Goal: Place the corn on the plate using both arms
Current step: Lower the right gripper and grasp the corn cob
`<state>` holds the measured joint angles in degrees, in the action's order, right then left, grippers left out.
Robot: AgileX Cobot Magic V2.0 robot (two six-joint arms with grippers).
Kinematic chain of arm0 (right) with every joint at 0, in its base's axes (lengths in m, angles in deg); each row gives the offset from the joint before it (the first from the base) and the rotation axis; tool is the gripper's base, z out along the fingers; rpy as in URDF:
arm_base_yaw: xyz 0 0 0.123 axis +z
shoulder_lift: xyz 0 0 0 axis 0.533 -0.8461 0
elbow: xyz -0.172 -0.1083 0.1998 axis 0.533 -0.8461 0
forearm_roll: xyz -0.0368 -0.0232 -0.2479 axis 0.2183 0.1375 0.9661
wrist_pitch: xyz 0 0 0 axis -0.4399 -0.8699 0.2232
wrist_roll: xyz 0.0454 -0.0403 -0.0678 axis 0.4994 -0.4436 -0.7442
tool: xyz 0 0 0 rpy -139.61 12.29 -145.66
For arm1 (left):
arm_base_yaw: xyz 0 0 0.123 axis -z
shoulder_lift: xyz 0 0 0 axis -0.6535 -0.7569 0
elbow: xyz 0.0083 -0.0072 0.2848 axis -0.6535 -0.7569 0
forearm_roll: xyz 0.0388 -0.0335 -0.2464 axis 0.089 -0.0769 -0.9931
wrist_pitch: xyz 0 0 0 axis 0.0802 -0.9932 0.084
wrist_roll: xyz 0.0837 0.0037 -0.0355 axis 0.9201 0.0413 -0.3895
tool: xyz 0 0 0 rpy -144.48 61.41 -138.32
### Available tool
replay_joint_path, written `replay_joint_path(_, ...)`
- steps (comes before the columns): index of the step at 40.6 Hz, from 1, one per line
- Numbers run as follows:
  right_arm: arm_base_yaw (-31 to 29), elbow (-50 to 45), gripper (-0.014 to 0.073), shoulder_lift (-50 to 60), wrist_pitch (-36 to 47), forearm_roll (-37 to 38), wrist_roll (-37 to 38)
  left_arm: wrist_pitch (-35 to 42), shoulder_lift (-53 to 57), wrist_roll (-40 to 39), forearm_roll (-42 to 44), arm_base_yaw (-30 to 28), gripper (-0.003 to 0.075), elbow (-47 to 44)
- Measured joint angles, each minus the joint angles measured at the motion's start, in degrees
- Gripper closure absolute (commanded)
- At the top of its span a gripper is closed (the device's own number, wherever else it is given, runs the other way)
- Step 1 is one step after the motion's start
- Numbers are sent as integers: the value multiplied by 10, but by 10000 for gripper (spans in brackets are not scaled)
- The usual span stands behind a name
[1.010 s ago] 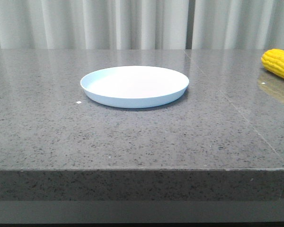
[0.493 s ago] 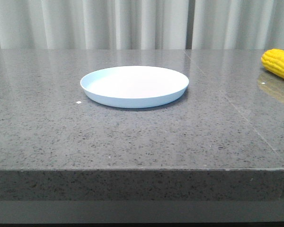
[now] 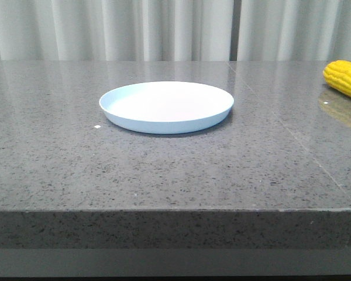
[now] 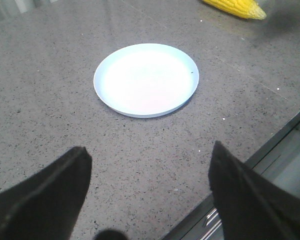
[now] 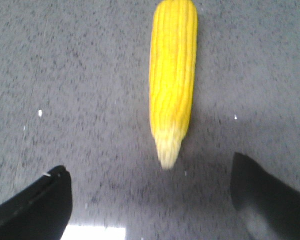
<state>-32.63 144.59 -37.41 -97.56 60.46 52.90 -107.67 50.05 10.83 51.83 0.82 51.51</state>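
The pale blue-white plate (image 3: 166, 106) lies empty on the grey stone table, left of centre. The yellow corn (image 3: 344, 78) lies on the table at the far right edge of the front view. Neither arm shows in the front view. In the left wrist view the plate (image 4: 146, 79) lies ahead of my open, empty left gripper (image 4: 150, 156), and the corn (image 4: 235, 6) lies beyond it. In the right wrist view the corn (image 5: 172, 75) lies lengthwise with its pale tip pointing toward my open, empty right gripper (image 5: 151, 172), which hangs above the table short of the tip.
The grey speckled table (image 3: 164, 175) ends in a front edge near the camera. White curtains (image 3: 164, 29) hang behind it. In the left wrist view the table edge and a metal frame (image 4: 285, 160) run beside the left gripper.
The front view shows nothing moved; the plate and corn stay in place. The right wrist picture is motion-blurred.
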Motion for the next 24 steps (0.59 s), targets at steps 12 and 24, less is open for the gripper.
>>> replay_joint_path(12, 0, 126, -70, -151, -2, 1, 0, 0, 0, 0, 0, 0, 228, 0)
replay_joint_path(24, -18, 175, -70, -257, -1, 4, 0, 0, 0, 0, 0, 0, 228, 0)
